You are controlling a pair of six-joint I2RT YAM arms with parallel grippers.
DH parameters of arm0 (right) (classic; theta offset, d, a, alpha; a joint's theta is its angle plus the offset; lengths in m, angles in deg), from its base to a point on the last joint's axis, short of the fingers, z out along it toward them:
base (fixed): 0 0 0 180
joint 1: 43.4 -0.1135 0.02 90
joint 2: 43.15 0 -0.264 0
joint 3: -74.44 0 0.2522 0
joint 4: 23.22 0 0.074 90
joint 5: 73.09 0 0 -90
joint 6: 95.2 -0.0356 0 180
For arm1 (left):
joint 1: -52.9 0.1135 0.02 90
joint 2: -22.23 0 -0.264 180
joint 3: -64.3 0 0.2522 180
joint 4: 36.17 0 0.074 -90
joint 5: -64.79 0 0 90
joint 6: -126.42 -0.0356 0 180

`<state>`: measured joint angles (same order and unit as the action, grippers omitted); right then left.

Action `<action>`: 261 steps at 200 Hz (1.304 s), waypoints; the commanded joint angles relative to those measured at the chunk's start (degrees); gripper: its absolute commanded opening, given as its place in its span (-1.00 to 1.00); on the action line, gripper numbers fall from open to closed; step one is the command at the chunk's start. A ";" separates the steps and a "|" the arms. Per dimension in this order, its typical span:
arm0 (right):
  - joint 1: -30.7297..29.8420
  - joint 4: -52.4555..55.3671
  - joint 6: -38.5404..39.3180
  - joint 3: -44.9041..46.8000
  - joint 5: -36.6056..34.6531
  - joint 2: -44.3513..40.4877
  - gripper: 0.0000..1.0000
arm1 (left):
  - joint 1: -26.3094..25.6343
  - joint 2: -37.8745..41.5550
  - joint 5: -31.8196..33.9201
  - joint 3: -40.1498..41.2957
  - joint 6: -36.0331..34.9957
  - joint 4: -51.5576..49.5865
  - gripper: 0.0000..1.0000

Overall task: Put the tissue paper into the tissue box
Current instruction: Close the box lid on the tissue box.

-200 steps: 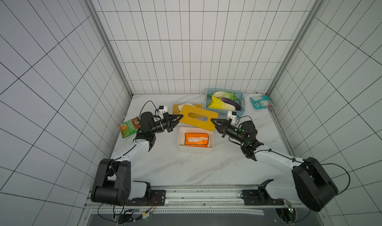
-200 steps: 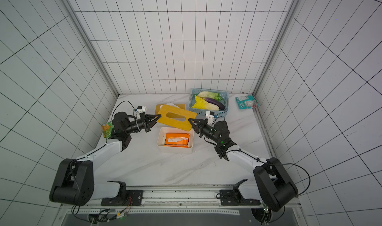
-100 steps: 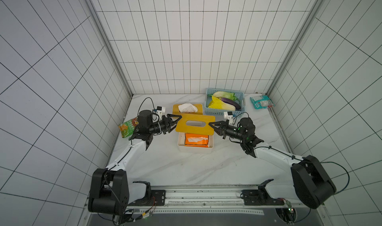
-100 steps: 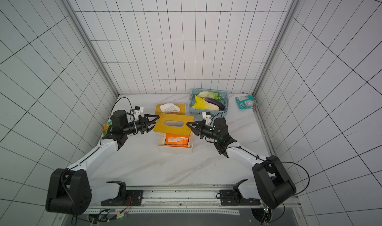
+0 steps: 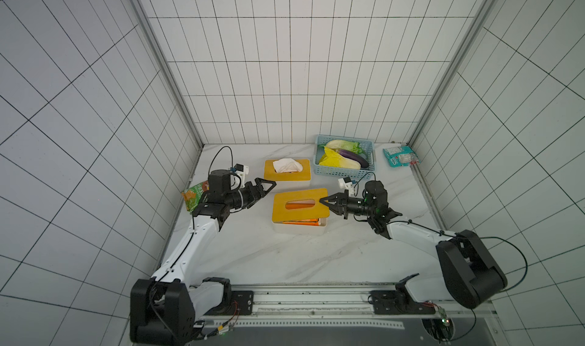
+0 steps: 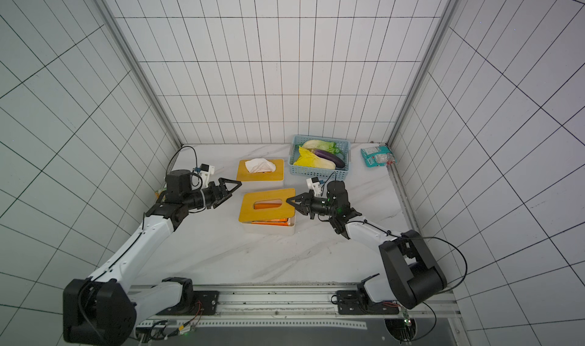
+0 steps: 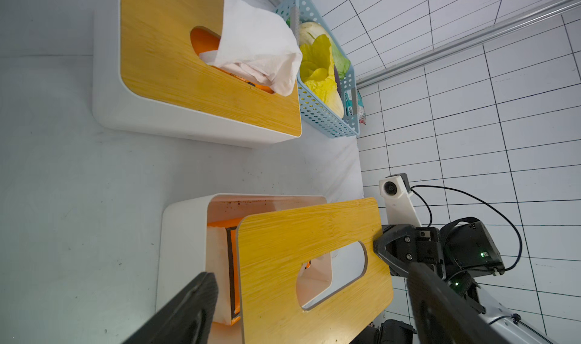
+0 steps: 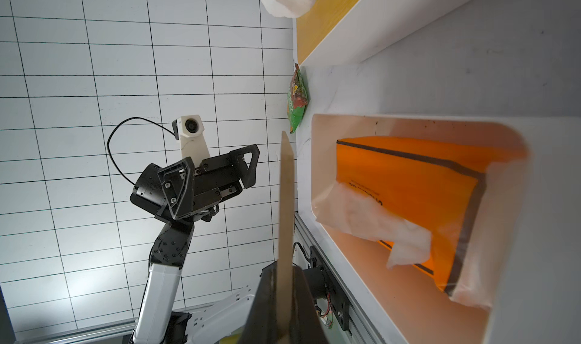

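Observation:
The white tissue box (image 5: 299, 230) stands mid-table with the orange tissue pack (image 8: 408, 175) inside. A loose sheet of tissue paper (image 8: 371, 219) trails out of the pack. The wooden slotted lid (image 5: 285, 216) hangs tilted over the box and leaves the box's front edge uncovered. My right gripper (image 5: 324, 202) is shut on the lid's right edge (image 8: 286, 201). My left gripper (image 5: 269, 190) is open just left of the lid, and nothing is between its fingers (image 7: 201, 295).
A second tissue box (image 5: 287, 176), with its wooden lid on and white tissue sticking out, stands behind. A blue basket (image 5: 343, 172) of vegetables is at the back right, with a teal packet (image 5: 400, 156) beside it. A green snack bag (image 5: 193, 195) lies by the left wall.
The lid came down from a raised tilt onto the open box. My left gripper opened, let go of the lid and drew back to the left. The right gripper stays shut on the lid.

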<state>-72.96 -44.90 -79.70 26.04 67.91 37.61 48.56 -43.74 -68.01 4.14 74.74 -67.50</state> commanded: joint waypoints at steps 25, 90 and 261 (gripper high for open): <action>1.41 -3.03 1.89 0.18 2.19 2.59 -1.00 | -0.05 -1.57 0.98 -0.54 -2.05 -0.67 0.89; 1.48 -7.18 0.76 0.35 1.31 5.54 -1.00 | -1.69 -5.43 -0.20 0.07 -1.02 1.11 0.94; 1.37 -8.49 2.19 0.18 -0.64 8.21 -1.00 | -4.54 -11.17 -0.36 -0.83 -1.05 1.30 0.96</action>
<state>-71.89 -50.19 -78.21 26.04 67.83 45.23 44.32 -54.01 -68.30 4.14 74.13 -67.47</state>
